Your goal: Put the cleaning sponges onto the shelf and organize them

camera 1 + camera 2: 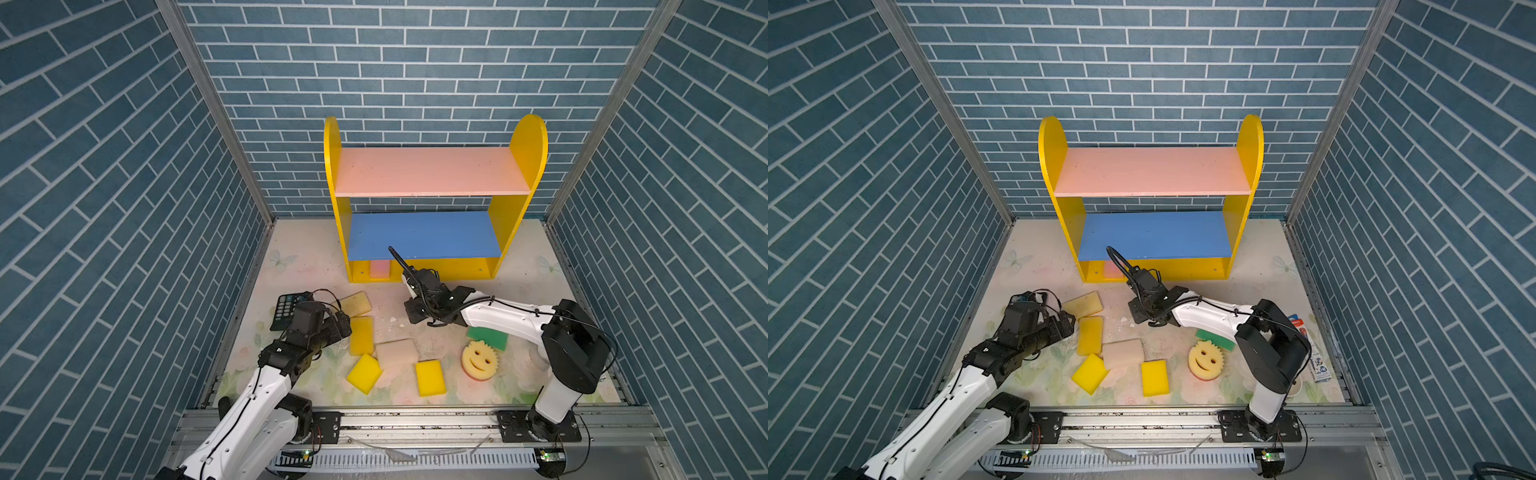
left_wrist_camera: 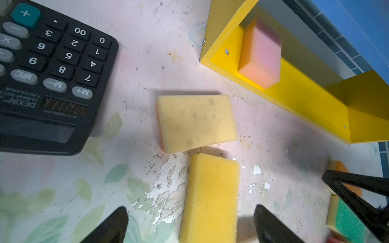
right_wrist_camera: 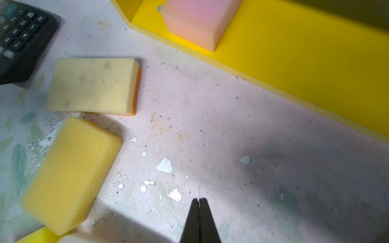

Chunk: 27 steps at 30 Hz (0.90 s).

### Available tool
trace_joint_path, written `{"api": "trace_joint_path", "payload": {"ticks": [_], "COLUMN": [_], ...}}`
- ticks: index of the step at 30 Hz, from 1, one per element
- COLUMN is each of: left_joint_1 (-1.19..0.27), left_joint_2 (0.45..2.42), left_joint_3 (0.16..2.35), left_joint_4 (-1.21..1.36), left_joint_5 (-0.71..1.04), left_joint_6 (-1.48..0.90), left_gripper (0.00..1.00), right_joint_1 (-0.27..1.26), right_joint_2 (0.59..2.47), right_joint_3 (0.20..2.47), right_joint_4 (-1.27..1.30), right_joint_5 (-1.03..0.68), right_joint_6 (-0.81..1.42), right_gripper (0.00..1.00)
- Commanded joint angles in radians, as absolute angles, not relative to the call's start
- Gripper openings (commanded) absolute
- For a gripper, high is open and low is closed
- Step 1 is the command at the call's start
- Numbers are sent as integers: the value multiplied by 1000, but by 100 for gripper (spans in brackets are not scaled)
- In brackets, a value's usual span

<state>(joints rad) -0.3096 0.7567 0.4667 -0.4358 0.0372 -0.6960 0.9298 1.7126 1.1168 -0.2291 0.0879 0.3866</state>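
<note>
The left gripper (image 2: 189, 212) is spread wide with one finger on either side of the near end of a yellow sponge (image 2: 210, 195), which lies flat on the table (image 3: 210, 126); the fingertips are still well above the table. The step in hand looks like picking another sponge up with the right gripper. To do it well, the fingers should go low and squeeze across the short width, gently, since foam gives and can slip out. A tan sponge (image 2: 196, 123) sits almost touching the yellow one's far end, so a straight lift avoids dragging it toward the calculator (image 2: 52, 73). The right gripper (image 3: 199, 202) is clenched on nothing above bare table in front of the shelf (image 1: 505, 224) and should open before it reaches the sponge. Only a pink sponge (image 2: 262, 52) stands on the shelf's base, at its left end; a place just beside it would keep things tidy. The smiley sponge (image 1: 480, 360) and the rest wait on the table.
</note>
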Motion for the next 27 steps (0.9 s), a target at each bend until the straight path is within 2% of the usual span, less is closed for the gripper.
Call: {"api": "trace_joint_path", "payload": {"ticks": [1,3,6,9,14,22,25,27], "left_joint_1": [-302,-301,-301,-302,-302,-302,-302,-302], "left_joint_2": [756,752,737,726,743,740,725,717], "left_joint_3": [492,490,478,462,450,436,423,415], "left_joint_4": [-449,-463,-481,-473,-444,-450,-464,-465], "left_joint_5": [18,11,-4,-7,14,46,45,40], "left_joint_6": [-704,-703,-705,-712,-727,-727,-726,-726], "left_gripper": [94,94,94,95,95,94,94,94], "right_joint_1": [926,936,981,1038,1064,1067,1068,1067], "right_joint_2": [1668,1637,1596,1590,1634,1703,1719,1722], "right_joint_3": [1060,1049,1053,1066,1028,971,954,944], "right_joint_4": [-198,-216,-301,-378,-382,-265,-251,-230], "right_joint_5": [32,-26,-28,-52,-128,-206,-216,-228], "right_joint_6": [412,386,340,320,402,506,522,528], "right_gripper": [0,4,40,55,60,59,56,47]}}
